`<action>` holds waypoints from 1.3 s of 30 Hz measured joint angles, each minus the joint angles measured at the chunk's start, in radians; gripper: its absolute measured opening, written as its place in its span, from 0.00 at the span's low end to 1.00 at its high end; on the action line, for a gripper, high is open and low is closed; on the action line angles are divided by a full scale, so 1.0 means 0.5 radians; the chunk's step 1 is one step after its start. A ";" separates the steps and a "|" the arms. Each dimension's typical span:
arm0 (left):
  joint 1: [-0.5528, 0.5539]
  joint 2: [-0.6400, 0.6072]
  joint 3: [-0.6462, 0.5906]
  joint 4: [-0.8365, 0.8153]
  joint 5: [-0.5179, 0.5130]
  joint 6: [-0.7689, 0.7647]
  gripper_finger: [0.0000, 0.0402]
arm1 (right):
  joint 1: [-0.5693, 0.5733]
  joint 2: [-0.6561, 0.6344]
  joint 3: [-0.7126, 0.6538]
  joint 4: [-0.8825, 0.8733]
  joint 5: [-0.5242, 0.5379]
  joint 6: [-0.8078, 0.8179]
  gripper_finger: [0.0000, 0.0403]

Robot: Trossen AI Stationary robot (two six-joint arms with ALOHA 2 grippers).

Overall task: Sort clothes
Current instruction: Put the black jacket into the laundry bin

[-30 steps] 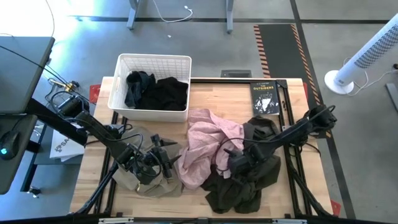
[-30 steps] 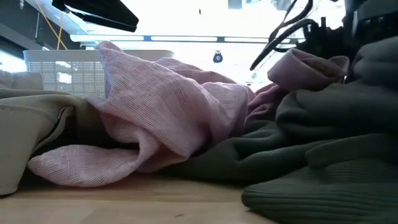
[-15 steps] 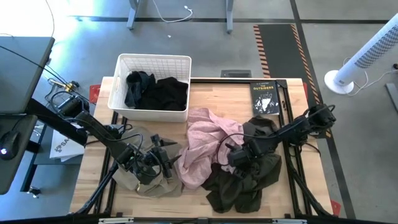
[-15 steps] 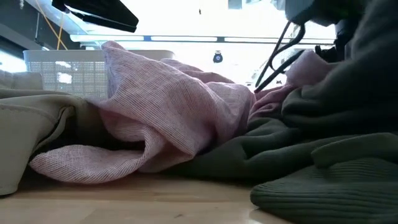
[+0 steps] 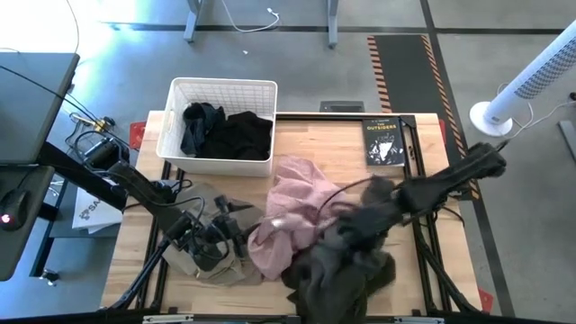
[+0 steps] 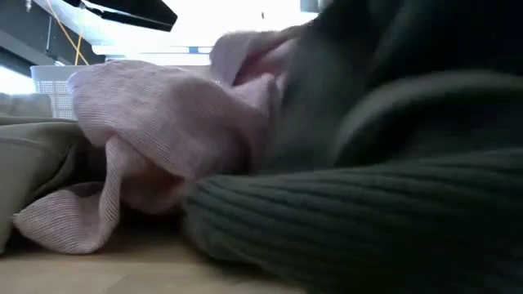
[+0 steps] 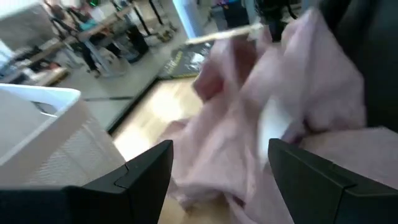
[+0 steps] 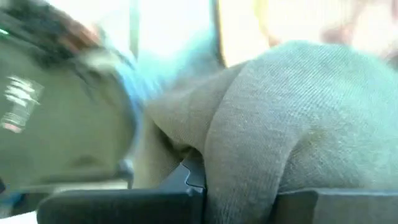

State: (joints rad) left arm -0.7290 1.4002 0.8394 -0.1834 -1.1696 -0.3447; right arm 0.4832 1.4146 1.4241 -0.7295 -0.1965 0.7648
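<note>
Olive-green knit is the biggest thing on the table (image 5: pixel 342 144): the dark olive-green garment (image 5: pixel 337 265) sprawls over the front right part of the wood, its ribbed hem filling the low view, and its upper folds rise toward the right gripper (image 5: pixel 364 220). In the right wrist view a fold of that knit bulges between this gripper's dark fingers, so the right gripper is pinched narrow on the olive cloth. Touching it on the left, the light pink garment (image 5: pixel 292 216) lies crumpled across the middle, one edge overlapping the olive piece. Farther left the khaki-beige garment (image 5: pixel 211 256) sits bunched at the front edge under the left gripper (image 5: pixel 216 232), whose fingers stand wide apart and hold nothing, facing the pink cloth as the left wrist view shows. Behind them the white basket (image 5: pixel 219 90) already holds the black garment (image 5: pixel 241 135) and the small navy-grey garment (image 5: pixel 200 121), while the black book (image 5: pixel 384 141) lies apart at the back right. The step in hand looks like lifting the olive piece free; to do it well, I would raise it straight up until the hem clears the table, watching that the overlapping pink edge does not ride along, before swinging it toward its pile.
</note>
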 joint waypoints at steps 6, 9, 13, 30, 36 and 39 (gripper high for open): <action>-0.090 -0.090 0.027 -0.001 -0.263 0.067 0.65 | 0.069 -0.052 0.587 0.071 0.685 -0.705 0.09; -0.135 -0.148 0.051 0.000 -0.393 0.098 0.65 | 0.023 0.012 0.888 0.270 0.886 -1.206 0.09; -0.191 -0.216 0.103 0.030 -0.471 0.140 0.65 | -0.124 0.156 1.183 0.775 0.977 -1.776 0.09; -0.357 -0.354 0.163 0.793 -0.804 1.467 0.65 | -1.310 0.937 1.810 2.225 0.256 -1.574 0.09; -0.293 -0.599 0.164 0.851 -0.806 1.706 0.65 | -1.680 1.212 1.842 2.290 0.090 -1.036 0.09; -0.266 -0.712 0.164 0.773 -0.807 1.701 0.65 | -1.794 1.393 1.830 2.254 0.003 -0.837 0.09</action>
State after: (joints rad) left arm -0.8621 1.0444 0.9215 0.2033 -1.5728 0.5060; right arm -0.4137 2.1113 2.3393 0.3976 -0.1950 0.3462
